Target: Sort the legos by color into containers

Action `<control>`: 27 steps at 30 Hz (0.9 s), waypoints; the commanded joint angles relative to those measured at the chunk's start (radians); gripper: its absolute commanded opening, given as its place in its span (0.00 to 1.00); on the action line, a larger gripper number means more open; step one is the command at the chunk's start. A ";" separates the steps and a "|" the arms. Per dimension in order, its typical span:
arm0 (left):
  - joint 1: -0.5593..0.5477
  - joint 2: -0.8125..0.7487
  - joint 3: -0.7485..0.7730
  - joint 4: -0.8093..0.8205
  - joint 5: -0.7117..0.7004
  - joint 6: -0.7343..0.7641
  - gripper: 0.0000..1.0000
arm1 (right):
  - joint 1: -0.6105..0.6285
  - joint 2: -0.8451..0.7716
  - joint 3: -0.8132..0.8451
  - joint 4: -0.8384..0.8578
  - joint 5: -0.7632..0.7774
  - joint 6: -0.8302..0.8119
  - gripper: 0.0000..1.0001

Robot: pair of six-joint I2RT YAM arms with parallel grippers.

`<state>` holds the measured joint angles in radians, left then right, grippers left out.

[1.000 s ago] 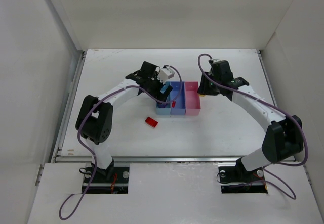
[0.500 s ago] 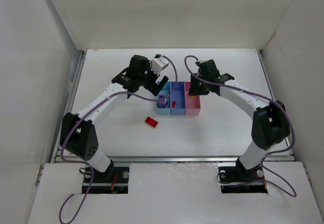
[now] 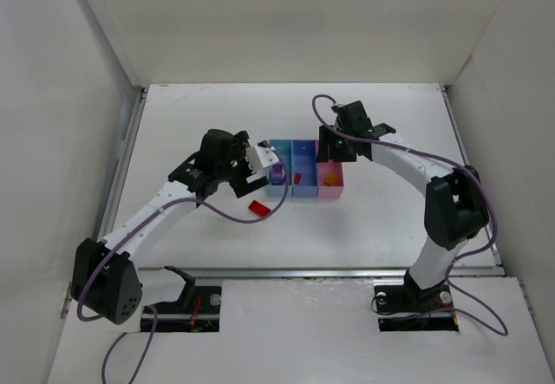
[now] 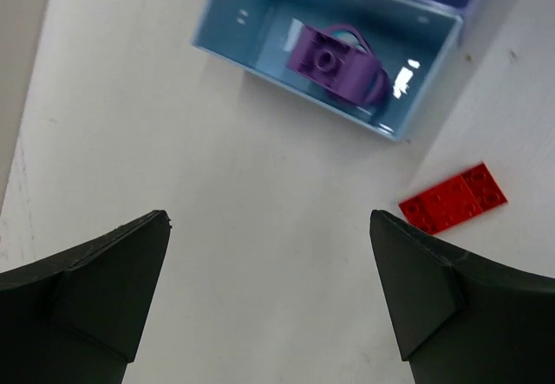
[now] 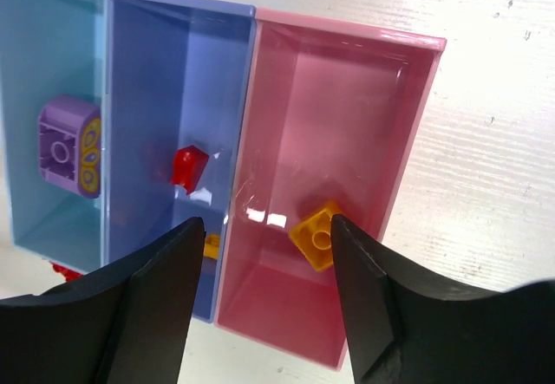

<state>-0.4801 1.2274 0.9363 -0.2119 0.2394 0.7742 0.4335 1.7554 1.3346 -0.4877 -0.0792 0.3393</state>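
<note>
- Left gripper (image 4: 269, 224): the jaws are spread fully wide and hold nothing. They hover over bare table (image 4: 173, 167), just beside the row of bins.
- Red brick (image 4: 453, 199): a flat plate lying loose on the table, outside every bin. In the left wrist view we find it at about 2 o'clock from the jaws, just past the right finger. Its long axis runs roughly from 8 to 2 o'clock. In the top view it lies at about 6 o'clock from the left gripper and well apart from the right one, so we judge the left arm the nearer.
- Light blue bin (image 4: 260, 20): holds a purple brick (image 4: 334, 59).
- Violet bin (image 5: 147, 72): the middle of the row, with a small red piece (image 5: 188, 167) inside.
- Pink bin (image 5: 347, 98): an orange brick (image 5: 318, 235) lies on its floor, towards 6 o'clock in the right wrist view.
- Right gripper (image 5: 266, 224): it hangs above the pink bin with its jaws parted, gripping nothing. The orange brick lies free below them.
</note>
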 commanded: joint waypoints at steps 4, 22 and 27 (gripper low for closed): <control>0.014 -0.014 -0.068 -0.112 0.161 0.331 1.00 | 0.011 -0.097 0.049 0.015 -0.008 -0.049 0.66; 0.241 -0.515 -0.191 0.132 -0.220 -0.621 1.00 | 0.497 -0.113 -0.015 0.121 -0.065 -0.411 0.72; 0.241 -0.647 -0.234 0.111 -0.328 -0.688 1.00 | 0.541 0.018 0.027 0.104 -0.080 -0.421 0.77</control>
<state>-0.2420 0.6094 0.7273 -0.1226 0.0185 0.1997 0.9588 1.7176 1.3270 -0.4030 -0.1410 -0.0566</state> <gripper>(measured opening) 0.997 0.764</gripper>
